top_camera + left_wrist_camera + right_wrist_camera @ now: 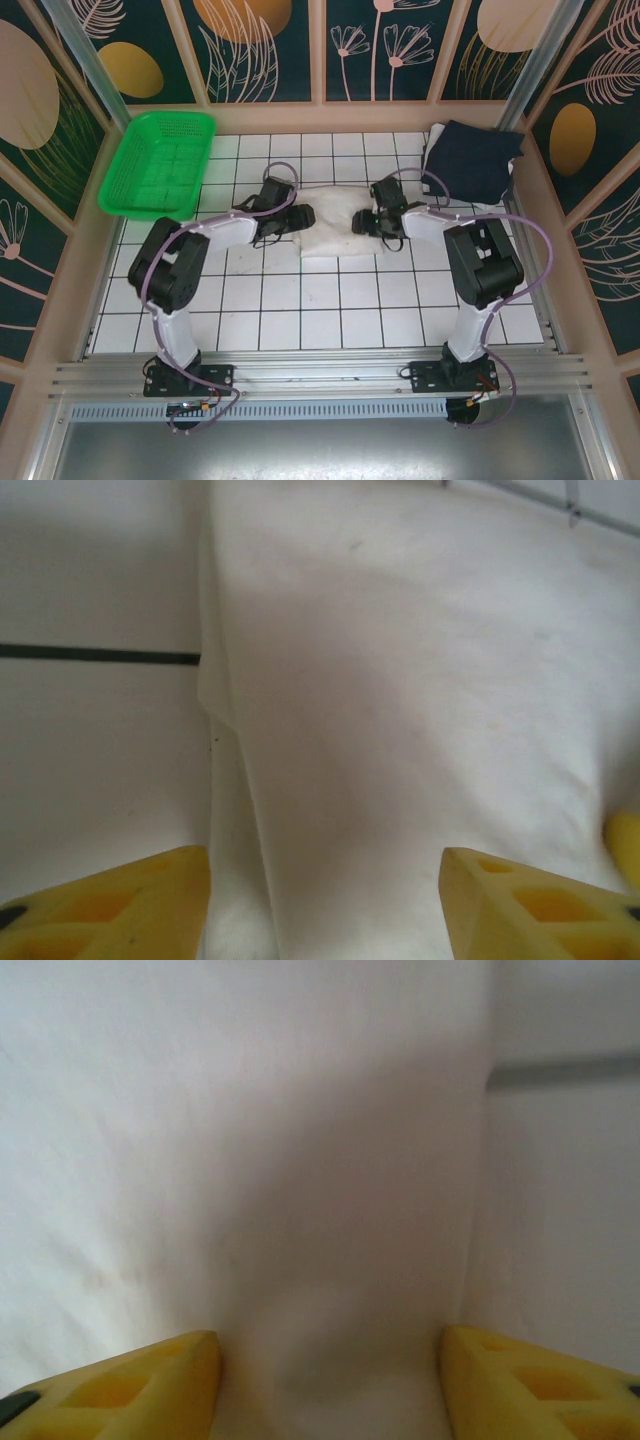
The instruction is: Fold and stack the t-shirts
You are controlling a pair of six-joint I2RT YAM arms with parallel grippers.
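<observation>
The cream t-shirt (335, 228) lies folded into a small rectangle at the middle of the tiled table. My left gripper (302, 215) hangs over its left edge and my right gripper (362, 222) over its right edge, facing each other. In the left wrist view the cream cloth (400, 700) spreads under my open left gripper (325, 910), whose yellow fingers (130, 905) stand apart with nothing pinched. In the right wrist view the cream cloth (300, 1160) lies below my open right gripper (330, 1385). The navy t-shirt (472, 160) lies folded at the back right corner.
A bright green mesh basket (160, 162) stands tilted against the back left wall. Patterned walls close in the table (330, 300) at the back and both sides. Bare white tiles lie between the cream t-shirt and the arm bases.
</observation>
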